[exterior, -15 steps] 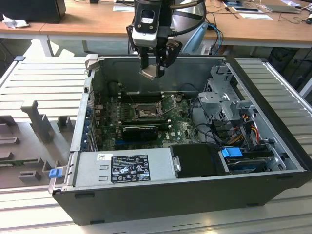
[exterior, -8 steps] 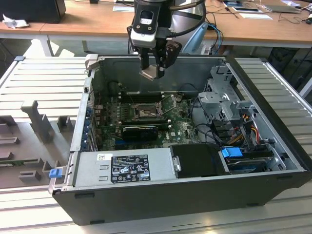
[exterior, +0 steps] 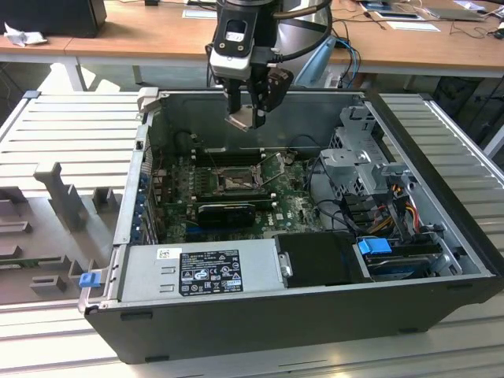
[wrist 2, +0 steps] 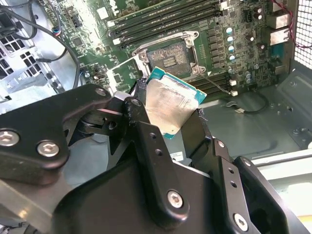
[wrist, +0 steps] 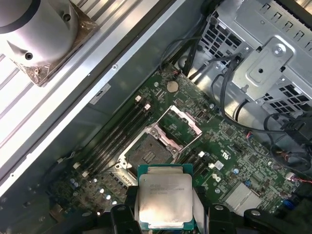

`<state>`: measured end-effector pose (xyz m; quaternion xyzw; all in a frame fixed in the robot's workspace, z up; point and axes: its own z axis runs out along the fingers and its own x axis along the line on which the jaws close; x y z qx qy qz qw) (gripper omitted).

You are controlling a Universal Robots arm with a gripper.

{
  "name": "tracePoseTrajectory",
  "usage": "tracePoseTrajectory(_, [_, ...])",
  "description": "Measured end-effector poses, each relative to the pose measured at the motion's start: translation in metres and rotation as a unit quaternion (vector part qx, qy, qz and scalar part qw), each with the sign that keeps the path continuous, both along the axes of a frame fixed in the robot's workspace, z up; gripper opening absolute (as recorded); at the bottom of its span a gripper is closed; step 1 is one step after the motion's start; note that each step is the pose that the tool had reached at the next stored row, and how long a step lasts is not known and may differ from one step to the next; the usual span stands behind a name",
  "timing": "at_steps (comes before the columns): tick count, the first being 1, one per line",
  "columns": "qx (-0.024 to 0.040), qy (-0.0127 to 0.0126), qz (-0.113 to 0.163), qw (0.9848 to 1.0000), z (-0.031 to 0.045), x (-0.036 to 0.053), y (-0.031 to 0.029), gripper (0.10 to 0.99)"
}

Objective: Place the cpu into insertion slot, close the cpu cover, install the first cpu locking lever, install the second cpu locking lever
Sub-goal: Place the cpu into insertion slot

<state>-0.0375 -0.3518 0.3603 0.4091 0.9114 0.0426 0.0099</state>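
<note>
high above the insertion slot (wrist: 148, 156), the pincer (exterior: 247, 116) grips the cpu (wrist: 165, 197)

You have no print you can read, white sticker (exterior: 164, 253) and black label (exterior: 209, 272) on the power supply (exterior: 260, 264) carry only tiny lines, faint grey lettering on the cpu (wrist: 165, 200), too small to tell.

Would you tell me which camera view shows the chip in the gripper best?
The first wrist view: the chip faces the camera, its metal top nearly whole. The second wrist view shows it tilted and partly covered. The exterior view shows it small, in the gripper.
</note>
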Motion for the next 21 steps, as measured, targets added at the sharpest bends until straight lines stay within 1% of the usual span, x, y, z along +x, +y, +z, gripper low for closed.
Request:
tracePoseTrajectory(6, [0.0000,0.0000,-0.017,0.9999,0.0000,0.0000,0.0000,0.529])
tracePoseTrajectory(9, [-0.0003,0.0000,-0.033,0.9995,-0.0006,0.0000,0.0001,0.529])
tracePoseTrajectory(12, [-0.0012,0.0000,-0.054,0.9985,-0.0010,0.0000,0.0000,0.529])
tracePoseTrajectory(14, [-0.0013,0.0000,-0.062,0.9981,-0.0011,0.0000,0.0000,0.529])
tracePoseTrajectory(18, [-0.0014,0.0000,-0.082,0.9966,-0.0016,0.0000,0.0000,0.529])
tracePoseTrajectory(21, [-0.0014,0.0000,-0.091,0.9959,-0.0018,0.0000,0.0000,0.529])
